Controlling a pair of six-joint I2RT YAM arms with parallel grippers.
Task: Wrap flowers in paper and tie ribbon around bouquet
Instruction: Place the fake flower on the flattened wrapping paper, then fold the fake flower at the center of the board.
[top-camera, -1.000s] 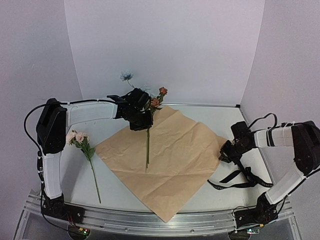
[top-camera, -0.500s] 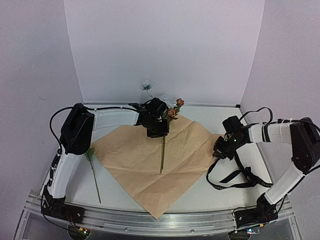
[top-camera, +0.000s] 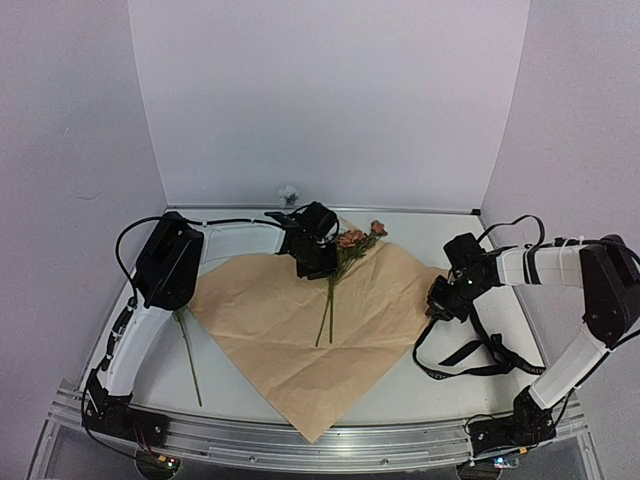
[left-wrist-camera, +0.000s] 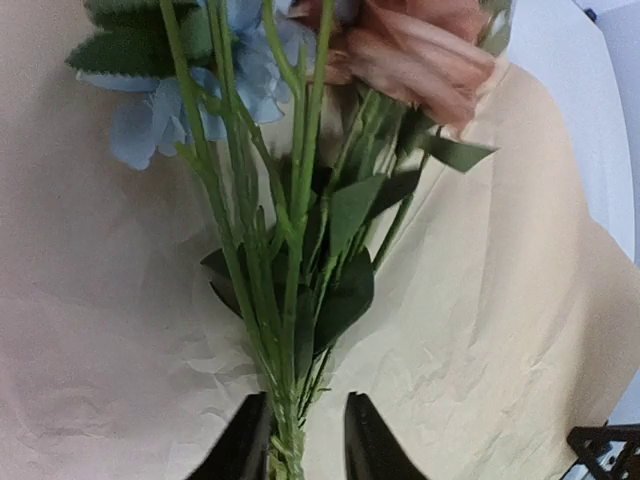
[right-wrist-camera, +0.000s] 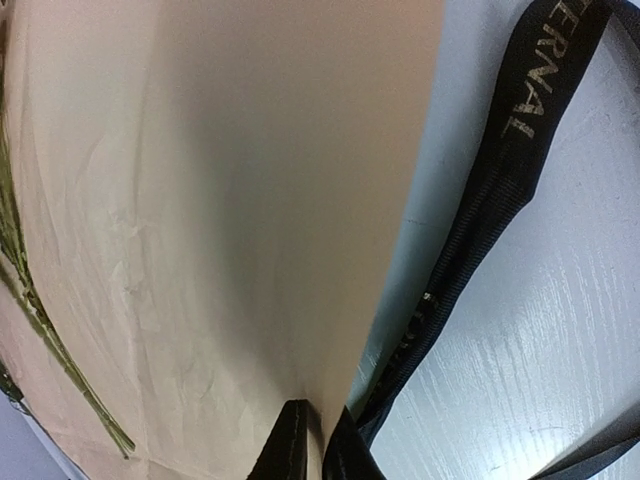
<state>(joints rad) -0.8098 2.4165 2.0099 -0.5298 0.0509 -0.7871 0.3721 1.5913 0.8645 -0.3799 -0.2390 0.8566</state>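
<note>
The flowers (left-wrist-camera: 300, 250) lie on the paper (top-camera: 270, 310), stems pointing to the near side and heads toward the far right corner of the sheet. The left gripper (left-wrist-camera: 305, 405) straddles the lower stems with its jaws released. There is a gap on the right side of the bunch. On the left side the view is too tight to say whether a pad brushes the stems.

The bunch looks light and springy. The thin green stems would probably bend rather than snap, but they could slip through the jaws, and the soft cloth-like blooms would crush. The bare stems below the leaves look like the best place to take hold, and that is where the jaws now stand.

A lone stem (top-camera: 188, 360) lies off the sheet on the left of the table (top-camera: 440, 235), beside the left arm.

The right gripper (right-wrist-camera: 318, 425) is clenched on the right corner of the paper, which lifts slightly from the table. The sheet is tan side up, thin and crinkly. It should fold easily but could tear or slide, so a corner or an edge is the sensible grip.

The ribbon (right-wrist-camera: 510, 150) lies loose on the table just to the right of that corner. It is limp and flat, so it would be easiest to pick up where a loop stands clear of the table.

No vessel is in view. The open sheet is the only holder, and it carries just this bunch.
</note>
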